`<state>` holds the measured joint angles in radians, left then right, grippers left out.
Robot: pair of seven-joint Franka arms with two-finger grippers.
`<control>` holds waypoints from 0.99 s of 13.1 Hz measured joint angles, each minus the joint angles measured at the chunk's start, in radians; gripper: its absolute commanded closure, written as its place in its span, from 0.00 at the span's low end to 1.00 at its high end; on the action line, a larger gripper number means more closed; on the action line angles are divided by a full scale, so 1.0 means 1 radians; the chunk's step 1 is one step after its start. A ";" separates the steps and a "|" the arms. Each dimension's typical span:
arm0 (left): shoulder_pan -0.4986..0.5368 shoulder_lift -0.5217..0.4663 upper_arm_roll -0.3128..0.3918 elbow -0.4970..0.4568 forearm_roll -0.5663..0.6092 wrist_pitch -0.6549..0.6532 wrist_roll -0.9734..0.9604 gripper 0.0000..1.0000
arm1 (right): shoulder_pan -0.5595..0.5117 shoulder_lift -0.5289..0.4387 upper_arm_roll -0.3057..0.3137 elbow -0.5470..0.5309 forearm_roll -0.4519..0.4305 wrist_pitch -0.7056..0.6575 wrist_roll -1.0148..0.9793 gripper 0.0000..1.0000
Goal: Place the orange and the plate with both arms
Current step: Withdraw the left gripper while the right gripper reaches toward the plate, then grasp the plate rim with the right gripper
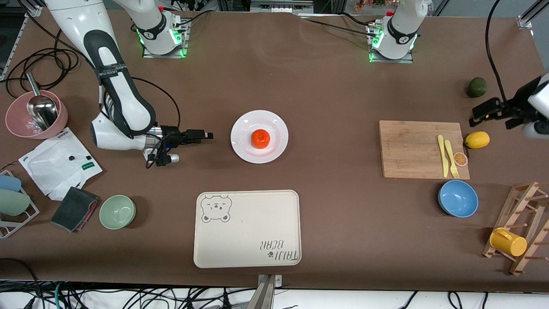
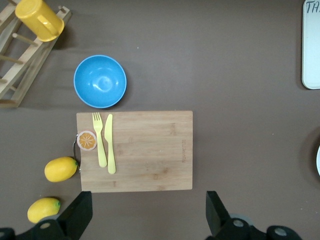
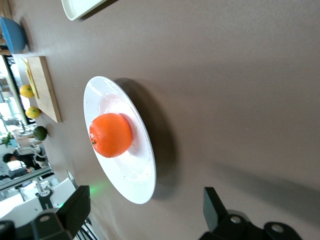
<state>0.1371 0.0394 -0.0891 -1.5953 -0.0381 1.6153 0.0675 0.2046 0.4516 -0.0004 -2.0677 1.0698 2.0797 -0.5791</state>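
the beige rectangular bear tray [image 1: 247,229] lies nearest the front camera, bare brown table between its rim and the round glossy white plate [image 1: 274,148]. the small red-orange orange [image 1: 260,138] sits at the plate's centre. the right gripper [image 1: 201,135] hovers low beside the plate's edge, fingers apart, holding nothing. the left gripper [image 1: 482,112] hangs over the bamboo cutting board's [image 1: 416,150] edge, fingers [image 2: 77,212] apart, empty.

the front camera is looking down from high across the table; the left wrist camera is facing straight down on the cutting board [image 2: 135,150], the right wrist camera is looking low along the table at the plate [image 3: 122,170], both things showing in front too.
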 measured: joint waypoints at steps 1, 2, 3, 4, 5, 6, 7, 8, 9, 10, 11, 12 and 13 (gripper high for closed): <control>-0.010 -0.022 0.010 -0.021 0.005 0.002 0.000 0.00 | 0.002 0.003 0.001 -0.008 0.029 0.003 -0.022 0.00; -0.015 -0.029 0.010 -0.032 0.023 0.002 0.001 0.00 | 0.005 0.008 0.003 -0.012 0.059 0.004 -0.052 0.00; -0.020 -0.029 0.009 -0.034 0.043 0.000 0.001 0.00 | 0.007 0.018 0.005 -0.015 0.097 0.004 -0.089 0.00; -0.025 -0.028 0.008 -0.034 0.052 -0.002 0.001 0.00 | 0.010 0.033 0.008 -0.016 0.142 0.004 -0.124 0.00; -0.029 -0.028 0.008 -0.034 0.057 -0.005 0.001 0.00 | 0.018 0.050 0.011 -0.016 0.189 0.006 -0.154 0.00; -0.032 -0.028 0.008 -0.035 0.059 -0.010 0.001 0.00 | 0.032 0.066 0.013 -0.016 0.231 0.016 -0.176 0.00; -0.034 -0.028 0.008 -0.035 0.060 -0.020 0.001 0.00 | 0.050 0.078 0.014 -0.014 0.262 0.032 -0.186 0.00; -0.035 -0.027 0.008 -0.035 0.060 -0.026 0.001 0.00 | 0.069 0.086 0.015 -0.011 0.281 0.048 -0.189 0.00; -0.035 -0.026 0.008 -0.035 0.060 -0.028 0.001 0.00 | 0.086 0.091 0.015 -0.009 0.291 0.064 -0.189 0.00; -0.035 -0.024 0.008 -0.035 0.060 -0.028 0.001 0.00 | 0.097 0.095 0.015 -0.007 0.295 0.074 -0.189 0.00; -0.035 -0.023 0.008 -0.034 0.060 -0.028 0.001 0.00 | 0.102 0.100 0.015 -0.003 0.297 0.077 -0.189 0.00; -0.035 -0.023 0.008 -0.034 0.060 -0.028 0.001 0.00 | 0.104 0.107 0.015 0.003 0.301 0.078 -0.189 0.00; -0.035 -0.023 0.008 -0.034 0.060 -0.030 0.001 0.00 | 0.106 0.113 0.015 0.007 0.307 0.080 -0.189 0.00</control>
<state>0.1021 0.0164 -0.0809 -1.6296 0.0216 1.5851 0.0681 0.3110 0.5649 0.0145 -2.0603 1.3765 2.1592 -0.7677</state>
